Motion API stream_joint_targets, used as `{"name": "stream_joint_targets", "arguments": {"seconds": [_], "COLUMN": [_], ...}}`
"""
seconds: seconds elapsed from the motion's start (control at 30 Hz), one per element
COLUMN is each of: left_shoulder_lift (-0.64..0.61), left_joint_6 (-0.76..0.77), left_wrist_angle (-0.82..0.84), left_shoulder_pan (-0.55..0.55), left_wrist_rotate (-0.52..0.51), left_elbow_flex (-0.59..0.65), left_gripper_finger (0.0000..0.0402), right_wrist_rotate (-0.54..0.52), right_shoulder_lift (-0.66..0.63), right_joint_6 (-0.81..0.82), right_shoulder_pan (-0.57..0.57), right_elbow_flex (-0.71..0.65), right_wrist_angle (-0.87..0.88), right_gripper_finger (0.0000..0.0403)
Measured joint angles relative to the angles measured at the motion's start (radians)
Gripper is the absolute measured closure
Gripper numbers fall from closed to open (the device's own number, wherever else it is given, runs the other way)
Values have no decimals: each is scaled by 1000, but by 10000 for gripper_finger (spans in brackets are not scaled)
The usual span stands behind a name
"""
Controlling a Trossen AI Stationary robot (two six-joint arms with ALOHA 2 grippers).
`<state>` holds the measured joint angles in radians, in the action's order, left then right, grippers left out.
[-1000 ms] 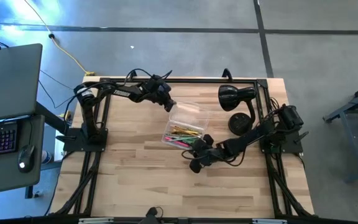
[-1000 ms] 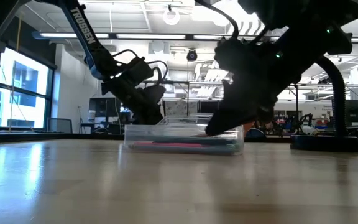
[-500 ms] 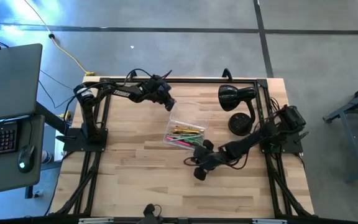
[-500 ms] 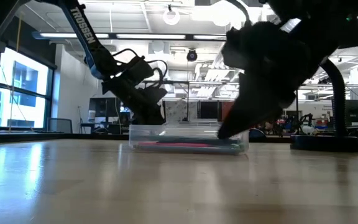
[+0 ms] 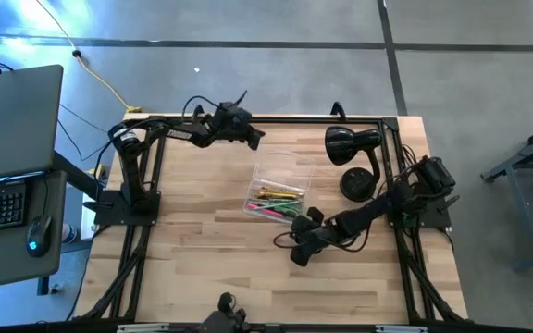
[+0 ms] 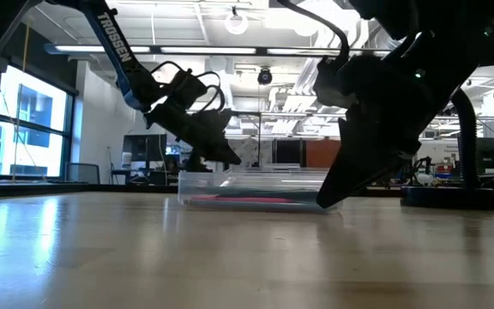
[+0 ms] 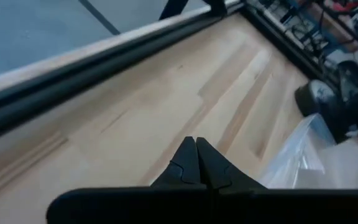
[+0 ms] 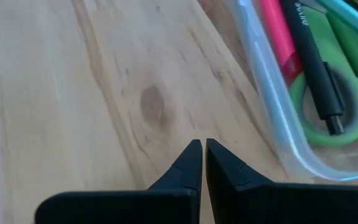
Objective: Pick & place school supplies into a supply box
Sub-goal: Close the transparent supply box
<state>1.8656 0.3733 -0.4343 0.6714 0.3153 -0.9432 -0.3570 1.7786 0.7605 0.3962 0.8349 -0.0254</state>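
Both end effectors are off the goods here. The small clear plastic rectangular supply box (image 5: 277, 185) sits mid-tabletop, with yellow, pink-red and green pens (image 5: 274, 202) and green-handled scissors (image 8: 328, 102) lying inside it. Right end effector (image 5: 294, 220) hangs just off the box's 5 o'clock corner, fingers pressed together, gripping nothing. Left end effector (image 5: 259, 139) sits up at the box's 11 o'clock, near the light wooden tabletop (image 5: 211, 268) edge, fingers likewise together. A black desk lamp (image 5: 352, 157) stands at the box's 2 o'clock.
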Motion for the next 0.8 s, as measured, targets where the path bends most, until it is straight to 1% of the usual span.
{"name": "stream_joint_targets", "arguments": {"seconds": [0.17, 0.3, 0.4, 0.47, 0.6, 0.63, 0.8], "left_shoulder_lift": [5, 30, 45, 52, 53, 53, 52], "left_joint_6": [21, 21, 40, 78, 79, 78, 57], "left_wrist_angle": [49, 64, 144, 232, 375, 418, 591], "left_shoulder_pan": [-1, -31, -55, -76, -115, -119, -133], "left_wrist_rotate": [14, 34, 33, -8, -154, -170, -158], "left_elbow_flex": [-49, -77, -108, -130, -198, -219, -346], "left_gripper_finger": [388, 392, 390, 387, 390, 392, 389], "right_wrist_rotate": [12, 16, 16, 13, 8, 6, -1], "right_shoulder_lift": [0, 0, 0, 0, 0, 0, 0], "right_joint_6": [-5, -5, -2, -2, -2, -2, 0], "right_shoulder_pan": [-10, -10, -10, -10, -10, -10, -10], "right_elbow_flex": [0, 0, 0, 0, 0, 0, 0], "right_wrist_angle": [4, 5, 6, 6, 6, 6, 6], "right_gripper_finger": [403, 403, 403, 403, 403, 403, 403]}}
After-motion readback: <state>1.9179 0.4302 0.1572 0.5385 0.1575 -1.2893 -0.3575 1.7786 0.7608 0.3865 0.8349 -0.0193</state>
